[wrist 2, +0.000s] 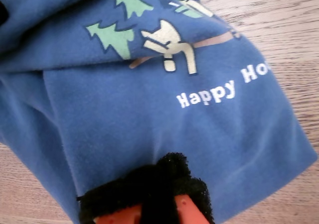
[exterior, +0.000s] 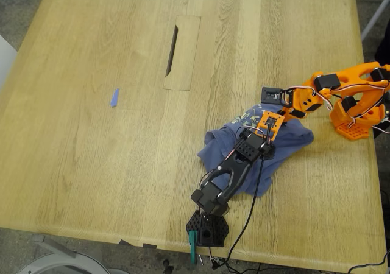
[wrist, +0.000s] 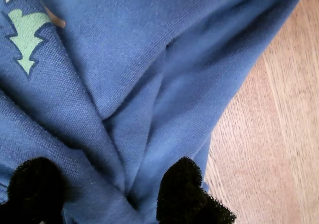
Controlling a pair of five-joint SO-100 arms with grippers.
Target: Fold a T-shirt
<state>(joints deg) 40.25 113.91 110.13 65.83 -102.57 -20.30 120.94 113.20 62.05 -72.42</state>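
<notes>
Seen from above, a slate-blue T-shirt (exterior: 256,149) lies crumpled in a loose heap on a pale wooden worktop (exterior: 91,164), down and toward the exterior view's right from a long narrow slot (exterior: 172,50) cut in the wood. A black arm (exterior: 228,176) and an orange arm (exterior: 341,94) both reach onto the heap, farther from the slot than the cloth's near edge; the first wrist view is the black arm's, the second the orange arm's. A small purple strip (exterior: 114,97) lies flat on the wood toward the exterior view's left of the slot, well apart from the shirt. My first gripper (wrist: 109,196) sits against the cloth with its two fuzzy black fingers (wrist: 187,194) apart, a deep crease running down between them. My second gripper (wrist 2: 149,191) has its black fuzzy fingers together over the shirt's edge; whether cloth is pinched between them I cannot tell. Beyond it the chest print (wrist 2: 167,45) shows green trees, a pale cartoon animal and the words "Happy Ho".
</notes>
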